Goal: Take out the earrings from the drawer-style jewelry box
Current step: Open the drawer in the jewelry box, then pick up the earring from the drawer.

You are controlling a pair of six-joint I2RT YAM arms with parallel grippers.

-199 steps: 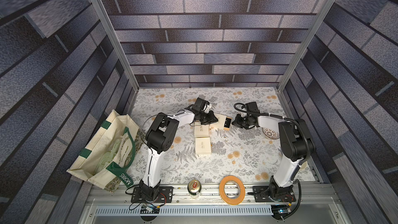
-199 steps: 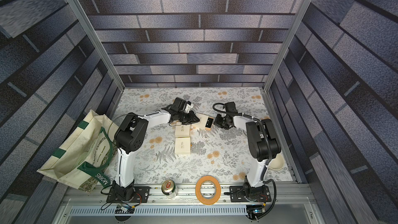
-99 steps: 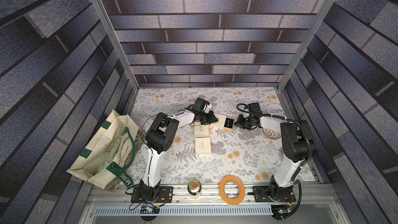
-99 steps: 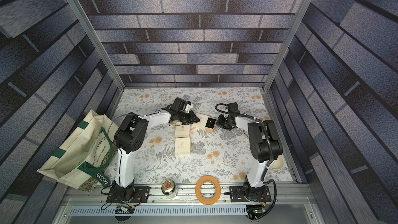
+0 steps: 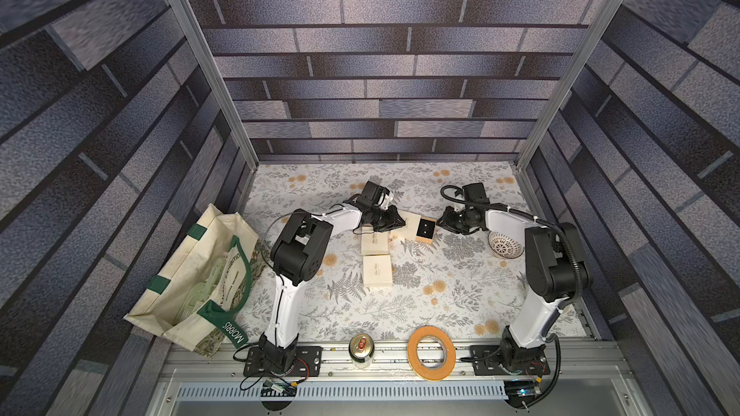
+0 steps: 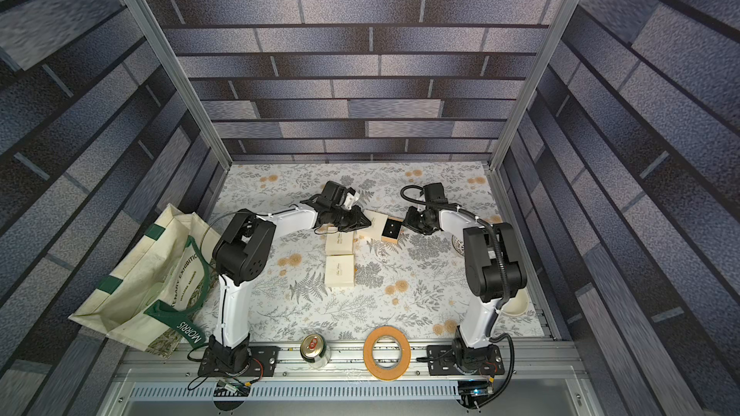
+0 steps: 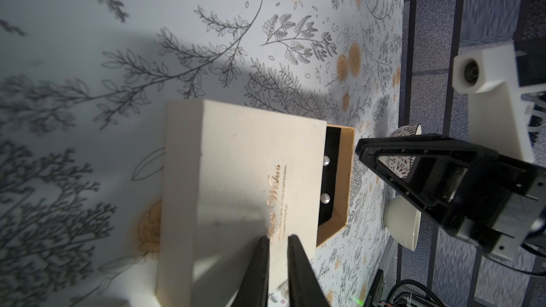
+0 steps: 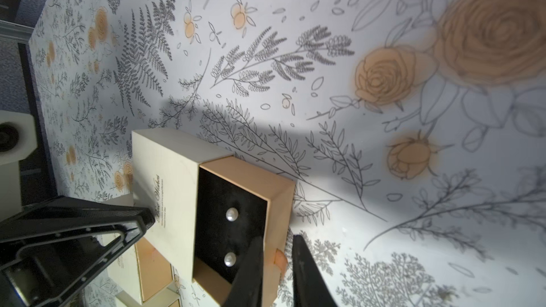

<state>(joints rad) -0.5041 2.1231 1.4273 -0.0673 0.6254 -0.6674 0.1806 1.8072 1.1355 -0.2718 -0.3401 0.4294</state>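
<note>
On the floral surface [image 5: 460,314], toward its far side and between the two arms: a cream jewelry box [image 5: 409,221], drawer-style, with gold lettering on the sleeve. Tan drawer [image 5: 425,230] part-way out of the sleeve, open end toward the right arm.

Inside the drawer, seated in a black pad: the earrings [image 8: 232,215], two small pearl-like studs side by side. Fully uncovered in the right wrist view, right at the sleeve's edge in the left wrist view.

Left hand [image 7: 277,237] down at the sleeve's top face beside the lettering. Fingers only a narrow gap apart, nothing clamped between them. Tips apparently against the cream card, though contact hard to confirm.

Right hand [image 8: 277,237] at the drawer's front end, fingers apart and straddling a small orange pull tab [image 8: 280,256]. Tab close to one finger, clear space before the other, so not pinched.

Just beside the jewelry box, nearer the arm bases: a second cream box [image 5: 375,244] and a third cream box [image 5: 377,271], in a row.

Near the right arm: a patterned bowl [image 5: 505,244], and a plain white bowl [image 6: 516,304] partly behind that arm.

At the front rail: a drink can [image 5: 361,350] upright and a roll of orange tape [image 5: 431,352] lying flat.

Off the left edge: a cream tote bag [image 5: 192,274] with green handles.
</note>
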